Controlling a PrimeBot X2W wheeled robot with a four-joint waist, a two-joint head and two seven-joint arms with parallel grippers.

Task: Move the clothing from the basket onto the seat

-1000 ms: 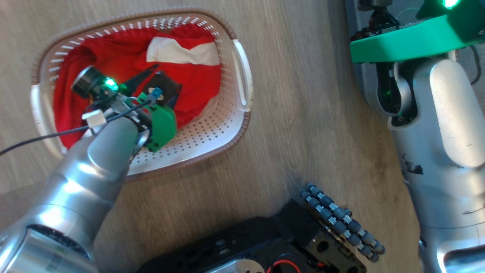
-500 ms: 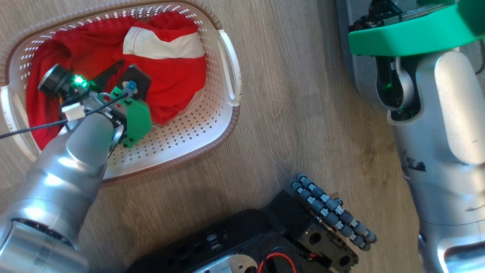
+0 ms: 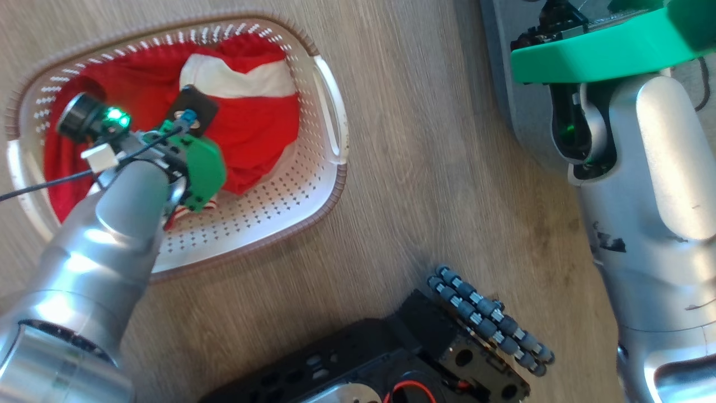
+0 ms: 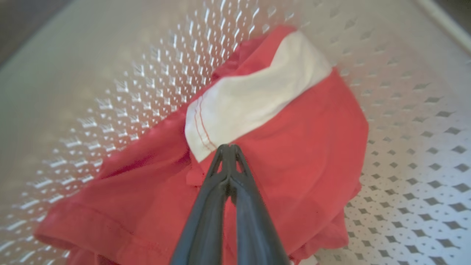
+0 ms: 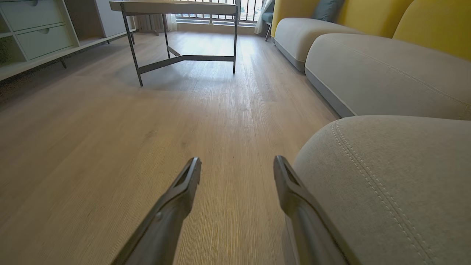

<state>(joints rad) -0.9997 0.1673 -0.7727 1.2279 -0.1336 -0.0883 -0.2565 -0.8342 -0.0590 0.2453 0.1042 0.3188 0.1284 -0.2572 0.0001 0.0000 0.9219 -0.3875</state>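
Red clothing (image 4: 294, 147) lies heaped in the basket (image 3: 305, 187) on the floor (image 3: 419, 168), left pincer (image 4: 229, 148) pressed together on a thin fold by the white panel (image 4: 250, 99), right pincer (image 5: 237, 165) spread beside the seat (image 5: 386, 184); so slight a nip may slip when lifted.

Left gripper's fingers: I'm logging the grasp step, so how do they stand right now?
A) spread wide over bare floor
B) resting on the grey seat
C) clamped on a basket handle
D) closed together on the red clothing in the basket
D: in the left wrist view the fingers meet tip to tip on the clothing, at the edge of its white panel, inside the basket.
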